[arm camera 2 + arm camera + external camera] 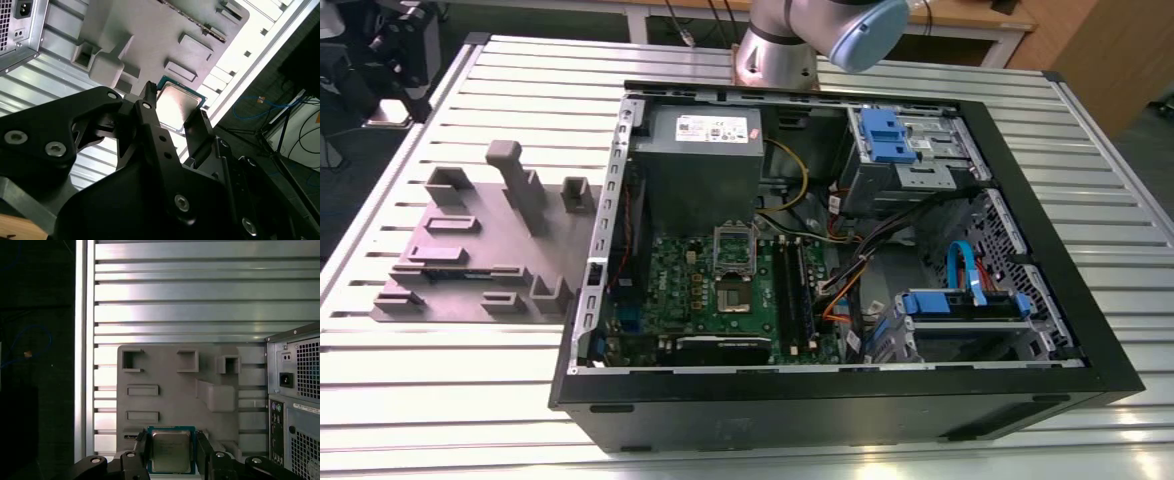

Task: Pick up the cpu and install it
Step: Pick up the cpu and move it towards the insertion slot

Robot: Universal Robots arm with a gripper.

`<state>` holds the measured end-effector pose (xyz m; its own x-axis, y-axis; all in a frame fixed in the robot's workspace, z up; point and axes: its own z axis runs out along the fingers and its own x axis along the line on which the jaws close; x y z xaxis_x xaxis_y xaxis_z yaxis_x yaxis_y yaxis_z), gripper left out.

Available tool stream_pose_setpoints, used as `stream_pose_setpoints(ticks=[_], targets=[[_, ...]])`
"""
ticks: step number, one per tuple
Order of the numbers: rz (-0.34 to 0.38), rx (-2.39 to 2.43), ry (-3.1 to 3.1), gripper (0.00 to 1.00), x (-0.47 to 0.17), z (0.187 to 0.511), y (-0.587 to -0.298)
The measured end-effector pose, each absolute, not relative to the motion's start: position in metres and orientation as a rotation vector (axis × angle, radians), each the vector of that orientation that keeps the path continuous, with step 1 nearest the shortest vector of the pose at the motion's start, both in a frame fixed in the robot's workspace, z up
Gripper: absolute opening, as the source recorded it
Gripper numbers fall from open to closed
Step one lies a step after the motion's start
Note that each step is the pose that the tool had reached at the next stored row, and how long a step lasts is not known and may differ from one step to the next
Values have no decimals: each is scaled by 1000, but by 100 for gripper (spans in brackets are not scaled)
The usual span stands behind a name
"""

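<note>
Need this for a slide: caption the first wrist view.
Gripper holding the cpu over the grey tray, computer case alongside.

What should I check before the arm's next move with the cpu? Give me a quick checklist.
1. cpu held by end effector: ok, fingers on two opposite edges in both wrist views.
2. cpu square in the grip: ok.
3. Socket frame hinged open: ok.
4. Socket empty: ok.
5. Orange cable away from socket: ok.
6. cpu orientation against socket: cannot tell.
</note>
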<state>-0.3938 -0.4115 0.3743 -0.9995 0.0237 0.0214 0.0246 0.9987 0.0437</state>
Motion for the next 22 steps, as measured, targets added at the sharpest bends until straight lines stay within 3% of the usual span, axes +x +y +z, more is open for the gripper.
stream_pose_setpoints(ticks=[22], targets=[[-69,-38,-3120,47,-388,374,-412]])
